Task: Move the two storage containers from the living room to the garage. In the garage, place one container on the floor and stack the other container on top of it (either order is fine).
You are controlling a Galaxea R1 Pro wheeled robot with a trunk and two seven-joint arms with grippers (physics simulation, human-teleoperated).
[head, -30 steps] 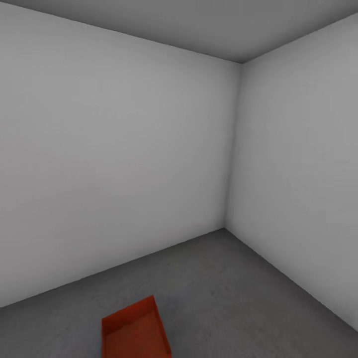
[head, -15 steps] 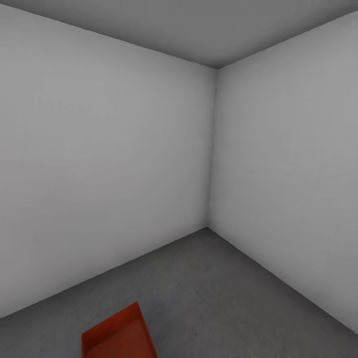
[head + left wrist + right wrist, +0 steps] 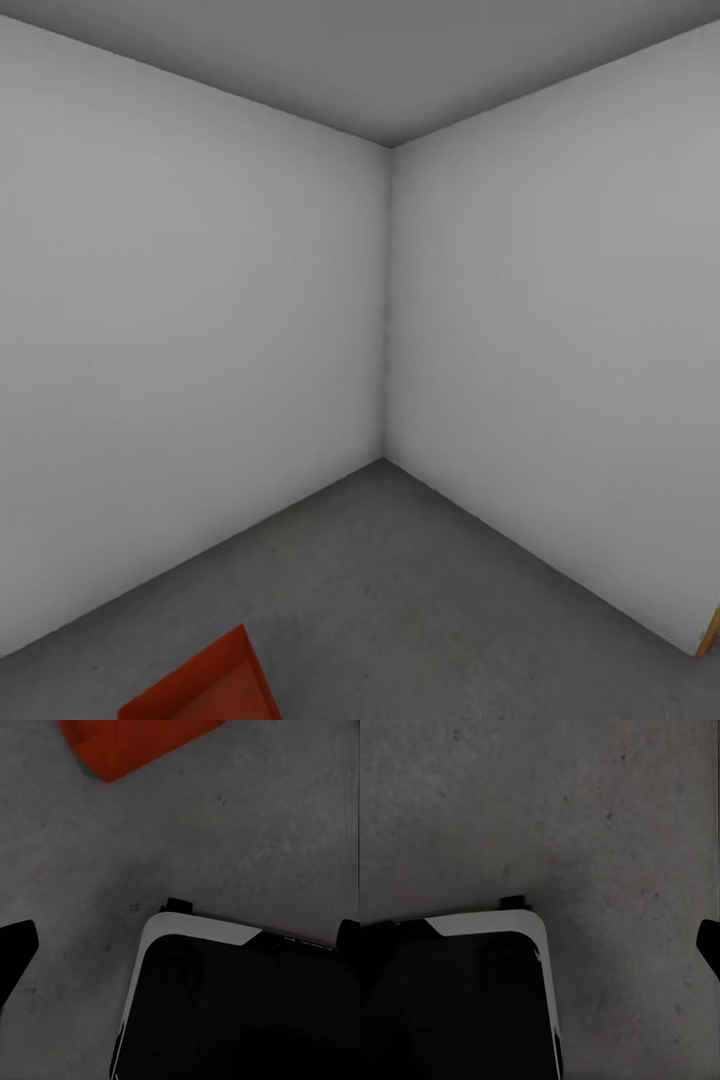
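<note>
Now facing a bare garage corner: two white walls [image 3: 200,330], grey ceiling [image 3: 400,70], mottled grey floor [image 3: 420,600]. One orange bin [image 3: 205,690] counted, sitting on the floor at the lower left of the head view, cut off by the frame edge, long axis apparently running diagonally away toward the corner, though too little shows to be sure. Same bin [image 3: 127,742] seen from the left wrist camera as an orange corner on the concrete, well apart from the robot's dark base [image 3: 240,1012]. Nearer the left arm than the right, judging by that. Second bin not accounted for; probably a trip back for it ahead. Sliver of orange-wood door [image 3: 711,635] at the right edge. Jaws: dark finger tips at the wrist-view margins, spread wide, holding nothing. One bin, two walls, one door edge.
</note>
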